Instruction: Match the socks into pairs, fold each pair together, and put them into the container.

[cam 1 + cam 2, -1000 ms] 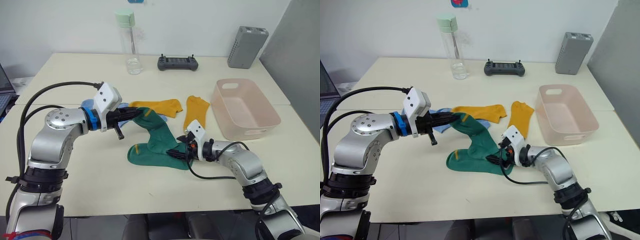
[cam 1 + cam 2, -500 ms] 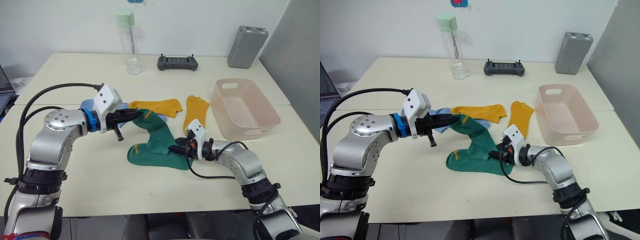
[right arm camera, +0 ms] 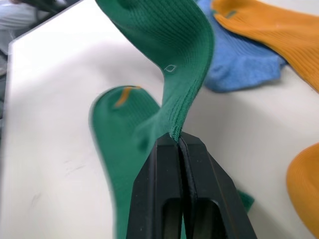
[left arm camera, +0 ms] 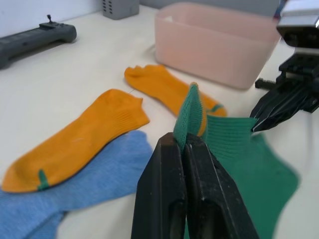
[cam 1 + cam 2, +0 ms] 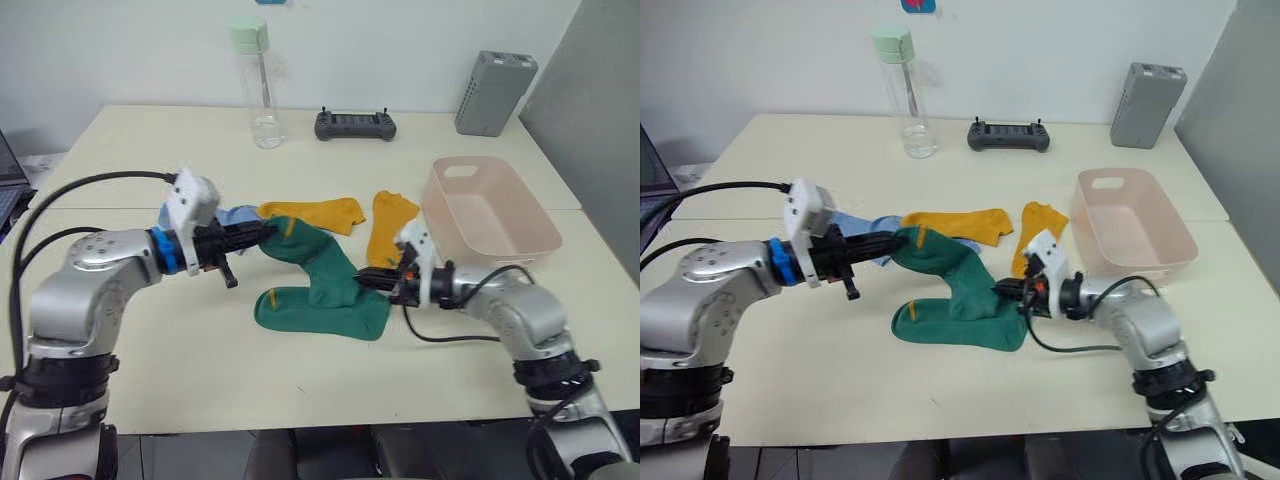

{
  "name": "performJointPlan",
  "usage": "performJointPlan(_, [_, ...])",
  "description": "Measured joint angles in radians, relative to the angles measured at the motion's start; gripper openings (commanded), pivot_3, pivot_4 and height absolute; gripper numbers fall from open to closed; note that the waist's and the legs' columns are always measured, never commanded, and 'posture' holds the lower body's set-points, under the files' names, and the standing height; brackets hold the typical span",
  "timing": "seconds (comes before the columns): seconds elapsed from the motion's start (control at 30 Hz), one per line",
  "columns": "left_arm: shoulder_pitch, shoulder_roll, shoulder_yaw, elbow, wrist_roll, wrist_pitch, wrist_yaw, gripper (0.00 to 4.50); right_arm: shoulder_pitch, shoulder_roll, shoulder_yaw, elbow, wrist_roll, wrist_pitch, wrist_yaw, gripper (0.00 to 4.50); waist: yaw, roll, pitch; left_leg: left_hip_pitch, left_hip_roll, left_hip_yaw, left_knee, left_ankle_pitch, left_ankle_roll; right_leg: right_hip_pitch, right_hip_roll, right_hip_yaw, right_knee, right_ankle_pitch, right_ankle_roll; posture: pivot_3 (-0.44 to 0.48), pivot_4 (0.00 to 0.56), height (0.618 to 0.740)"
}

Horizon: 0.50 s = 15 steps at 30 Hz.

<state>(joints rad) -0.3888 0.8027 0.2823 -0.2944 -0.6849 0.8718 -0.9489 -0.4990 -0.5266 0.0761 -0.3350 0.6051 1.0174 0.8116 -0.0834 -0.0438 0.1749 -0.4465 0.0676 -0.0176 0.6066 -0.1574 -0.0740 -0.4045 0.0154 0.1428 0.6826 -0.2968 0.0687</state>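
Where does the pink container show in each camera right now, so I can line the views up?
Left eye: container, right of centre.
Right eye: same tub, right of centre.
Left wrist: across the top.
Right wrist: not in it.
Shared landmark: yellow sock beside the tub.

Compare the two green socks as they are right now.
The upper green sock is stretched off the table between the left hand and right hand, each shut on one end; the lower green sock lies flat, ungripped. The upper one arches and twists; the lower one is spread out. Both are dark green with a small orange mark.
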Motion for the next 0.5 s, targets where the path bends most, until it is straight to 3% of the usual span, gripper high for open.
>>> performJointPlan(0.13, [0.105,0.004,0.105,-0.084,-0.175,0.167,0.05,0.0,0.0,-0.126,-0.053,-0.105,0.136,0.111,0.076,0.04,0.0,0.0,0.0,0.0,0.0,-0.002,0.0,0.0,0.0,0.0,0.0,-0.002,0.0,-0.002,0.003,0.0,0.15,0.74])
performJointPlan(0.27, [0.287,-0.066,0.2,-0.186,-0.328,0.26,0.155,0.0,0.042,-0.26,-0.051,-0.198,0.229,0.153,0.169,0.04,-0.001,0.0,0.0,0.0,0.0,-0.001,0.002,0.0,0.0,0.001,-0.001,-0.001,-0.001,-0.002,0.004,0.0,0.15,0.74])
performJointPlan(0.37, [0.433,-0.136,0.2,-0.256,-0.352,0.251,0.211,0.0,0.07,-0.28,-0.01,-0.208,0.232,0.138,0.185,0.04,0.0,-0.001,0.0,0.001,0.0,-0.001,0.002,0.0,0.0,0.001,-0.001,-0.001,0.0,-0.002,0.004,0.0,0.15,0.74])
performJointPlan(0.5, [0.488,-0.171,0.172,-0.281,-0.316,0.174,0.255,0.0,0.076,-0.279,0.075,-0.151,0.14,0.054,0.183,0.04,0.006,0.0,0.0,0.004,-0.002,0.0,0.003,0.0,0.0,-0.001,-0.002,0.001,-0.002,-0.002,-0.001,0.0,0.15,0.74])
